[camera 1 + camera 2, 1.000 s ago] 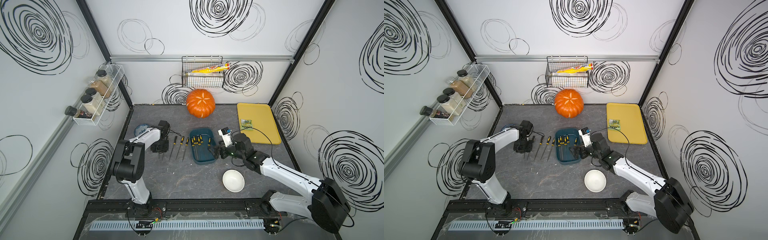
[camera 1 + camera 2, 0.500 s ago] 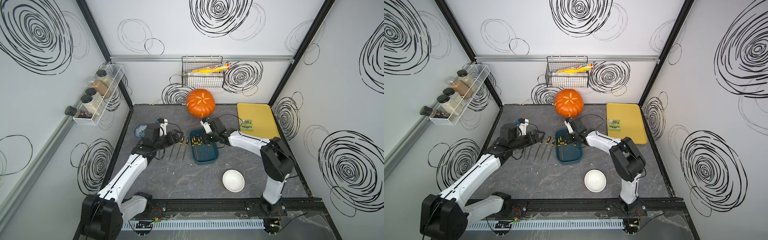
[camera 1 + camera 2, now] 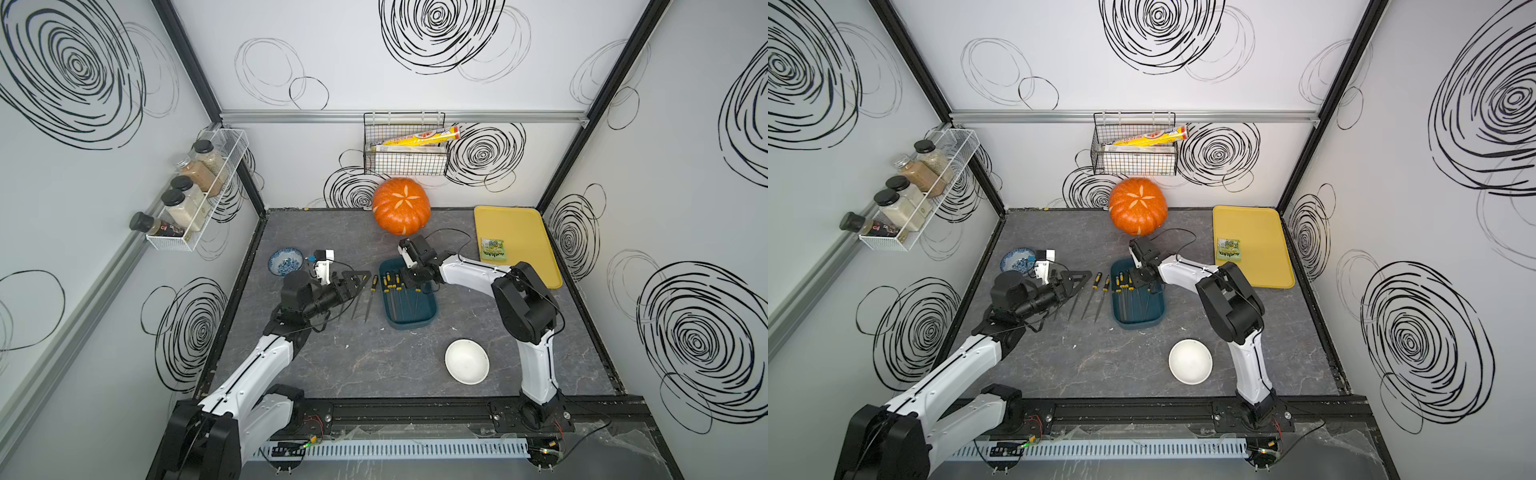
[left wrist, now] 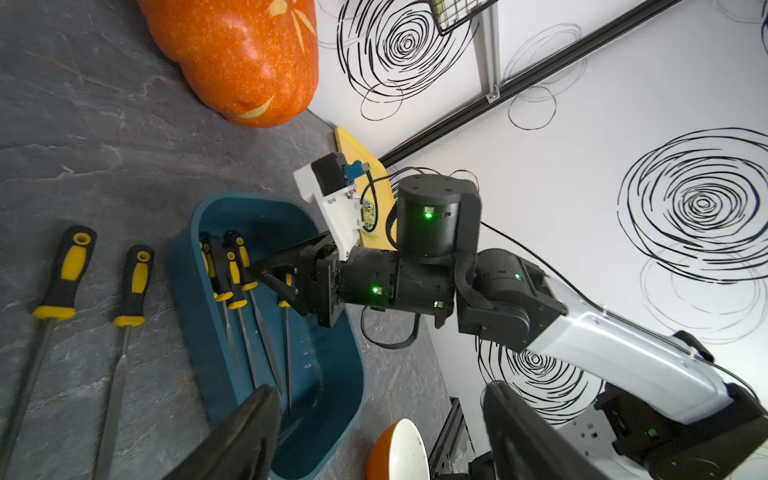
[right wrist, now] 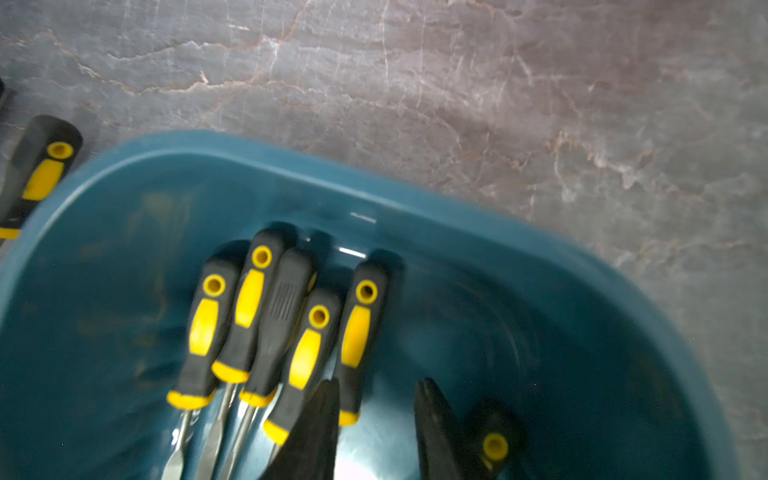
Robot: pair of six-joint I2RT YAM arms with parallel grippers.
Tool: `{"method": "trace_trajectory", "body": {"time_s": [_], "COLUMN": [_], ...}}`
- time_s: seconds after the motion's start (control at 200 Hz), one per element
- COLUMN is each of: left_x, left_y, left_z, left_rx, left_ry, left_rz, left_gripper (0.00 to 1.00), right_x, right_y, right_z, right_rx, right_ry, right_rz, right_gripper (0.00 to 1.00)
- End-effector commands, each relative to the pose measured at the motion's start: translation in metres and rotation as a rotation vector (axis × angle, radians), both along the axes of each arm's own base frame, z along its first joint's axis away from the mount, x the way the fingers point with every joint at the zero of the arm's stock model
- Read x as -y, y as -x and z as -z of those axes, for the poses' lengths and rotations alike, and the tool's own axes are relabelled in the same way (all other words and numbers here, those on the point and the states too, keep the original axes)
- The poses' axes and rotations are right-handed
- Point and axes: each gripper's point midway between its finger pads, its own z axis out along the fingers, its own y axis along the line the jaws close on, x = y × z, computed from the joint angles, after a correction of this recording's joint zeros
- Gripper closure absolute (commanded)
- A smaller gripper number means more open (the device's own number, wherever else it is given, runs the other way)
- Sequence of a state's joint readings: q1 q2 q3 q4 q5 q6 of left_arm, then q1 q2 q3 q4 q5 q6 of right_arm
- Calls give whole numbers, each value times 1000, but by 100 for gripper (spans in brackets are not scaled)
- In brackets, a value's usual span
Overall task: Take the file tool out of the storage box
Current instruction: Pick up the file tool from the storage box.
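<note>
**Task item.** The storage box (image 3: pixel 415 318) is sitting on the counter (image 3: pixel 365 365) just right of centre, its long side running toward the far edge.

**Right tool.** The right gripper (image 5: pixel 374 432) is reaching down into the far end of the box. Its jaws are standing partly apart and grasping nothing, with bare box floor and the yellow-collared end of one file handle showing between the tips.

**Obstructions in the box.**
- The clustered files (image 5: pixel 270 320), five black-and-yellow handles packed side by side, are lying just beside one finger. Whether the nearest handle is touching that finger, I cannot tell.
- A lone file (image 5: pixel 494 446) is lying close by the outer side of the other finger, outside the jaws.

**Left tool.** The left gripper (image 4: pixel 380 390) is hovering over the counter left of the box, jaws spread wide and empty. The loose files (image 4: pixel 66 274) are lying on the counter between it and the box's left wall, roughly parallel to the box. In both top views the gripper is covering the leftmost handle.

**Surroundings.**
- The pumpkin (image 3: pixel 401 205) is standing at the middle of the far edge, close behind the right wrist.
- The yellow tray (image 3: pixel 523 224) is occupying the far right corner and carrying a green packet (image 3: pixel 493 249).
- The white bowl (image 3: pixel 466 360) is sitting toward the near edge, well apart from the box.
- The blue patterned bowl (image 3: pixel 285 262) is sitting by the left edge.
- The wire basket (image 3: pixel 405 160) is hanging on the back wall above the pumpkin
</note>
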State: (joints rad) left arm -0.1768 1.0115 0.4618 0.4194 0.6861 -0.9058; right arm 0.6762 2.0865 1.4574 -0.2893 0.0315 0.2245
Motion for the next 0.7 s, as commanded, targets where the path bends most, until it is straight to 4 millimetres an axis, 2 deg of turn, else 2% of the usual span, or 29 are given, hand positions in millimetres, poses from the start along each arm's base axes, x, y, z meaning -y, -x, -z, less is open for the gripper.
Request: {"method": "trace_trajectory", "body": {"time_s": [0.0, 0.175, 0.426, 0.551, 0.696], "left_x": [4, 5, 8, 10, 12], "left_y": [4, 4, 3, 4, 4], "left_z": [-8, -6, 8, 9, 11], "left_rx": [52, 56, 30, 28, 24], "left_ry": [30, 29, 15, 13, 11], "left_rz": [23, 26, 35, 39, 42], "left_gripper": [16, 16, 17, 16, 16], "right_x": [6, 1, 6, 11, 16], "right_y": [-3, -1, 3, 8, 11], "right_z": [13, 12, 33, 42, 43], "right_rx": [-23, -19, -62, -84, -69], "right_ry": [55, 49, 95, 136, 203], "right_rz": [8, 6, 18, 23, 43], "right_gripper": [69, 70, 68, 61, 54]}}
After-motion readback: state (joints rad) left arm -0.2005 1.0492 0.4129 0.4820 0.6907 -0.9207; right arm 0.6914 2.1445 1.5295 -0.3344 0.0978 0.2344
